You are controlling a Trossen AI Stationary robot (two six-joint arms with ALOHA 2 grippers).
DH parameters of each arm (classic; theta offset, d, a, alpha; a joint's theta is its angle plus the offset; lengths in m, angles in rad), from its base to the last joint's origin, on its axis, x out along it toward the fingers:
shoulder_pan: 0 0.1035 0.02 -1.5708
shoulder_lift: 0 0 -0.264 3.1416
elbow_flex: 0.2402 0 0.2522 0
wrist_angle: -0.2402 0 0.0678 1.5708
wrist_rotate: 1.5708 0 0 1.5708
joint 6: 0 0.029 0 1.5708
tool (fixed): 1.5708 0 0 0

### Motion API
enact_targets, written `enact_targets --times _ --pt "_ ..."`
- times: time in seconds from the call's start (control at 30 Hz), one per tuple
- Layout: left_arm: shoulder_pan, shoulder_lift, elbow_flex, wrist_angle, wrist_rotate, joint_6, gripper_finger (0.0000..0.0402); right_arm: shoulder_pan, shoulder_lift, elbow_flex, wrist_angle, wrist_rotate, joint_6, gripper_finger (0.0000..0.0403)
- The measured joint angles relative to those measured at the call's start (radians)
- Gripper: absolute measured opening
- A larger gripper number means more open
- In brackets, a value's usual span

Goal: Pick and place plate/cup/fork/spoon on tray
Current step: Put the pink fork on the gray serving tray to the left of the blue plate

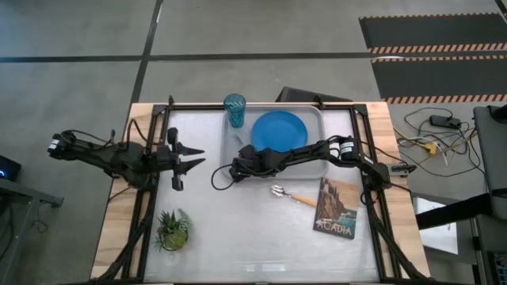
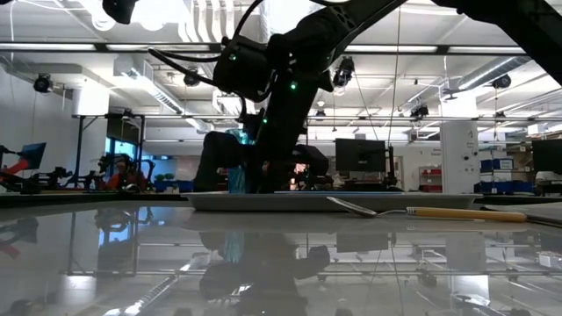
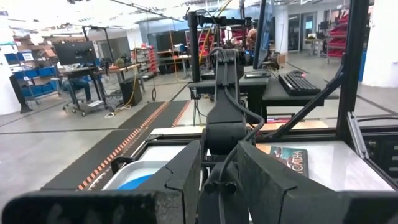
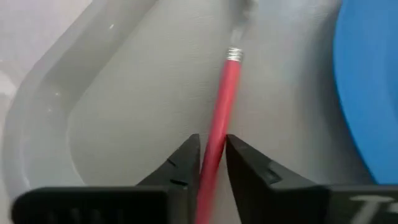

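Right gripper (image 4: 213, 152), jaws nearly closed around the fork (image 4: 222, 106) handle, low centre of the wrist frame; the fork lies inside the tray (image 4: 43, 99), beside the plate (image 4: 373, 81). Probably light, stiff, slippery: grip mid-handle. Left gripper (image 1: 184, 158), part-open and empty, waits at left.

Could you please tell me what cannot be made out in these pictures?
- Fork: tines blurred in the right wrist view; in the high view the right gripper hides it.
- Cup: mostly behind the dark arm in the low view.
- Plate: mostly hidden by the left gripper's fingers in the left wrist view.
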Motion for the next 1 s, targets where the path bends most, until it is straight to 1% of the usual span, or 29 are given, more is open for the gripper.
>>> enact_targets --times 0.1,0.17,0.43,0.53,0.67,0.77,0.87,0.93,1.0 --pt "0.0 0.004 0.0 0.0 0.0 0.0 0.0089 0.0 0.0 0.002 0.002 -0.019 -0.003 0.0036" --pt "0.0 0.004 0.0 0.0 0.0 0.0 0.0089 0.0 -0.006 0.002 -0.002 -0.025 -0.007 0.002" --pt "0.0 0.004 0.0 0.0 0.0 -0.001 0.0089 -0.006 -0.062 0.002 0.001 -0.094 -0.021 0.002" --pt "0.0 0.004 0.0 -0.001 0.0 -0.002 0.0089 -0.007 -0.084 0.002 0.0 -0.097 -0.054 0.002" --pt "0.0 0.004 -0.002 -0.009 0.0 -0.003 0.0089 0.005 -0.148 0.0 0.003 -0.115 -0.118 0.0019" --pt "0.0 0.004 -0.006 -0.008 0.0 -0.004 0.0089 0.02 -0.221 -0.042 0.017 -0.129 -0.158 0.0019" --pt "0.0 0.002 -0.013 0.001 0.0 -0.005 0.0089 0.026 -0.311 -0.152 0.128 -0.135 -0.177 0.0019" --pt "0.0 -0.003 -0.017 0.002 0.0 -0.005 0.0089 0.026 -0.371 -0.26 0.298 -0.155 -0.183 0.0018" --pt "0.0 -0.004 -0.018 0.006 0.0 -0.005 0.0089 0.025 -0.418 -0.38 0.521 -0.175 -0.182 0.0018"
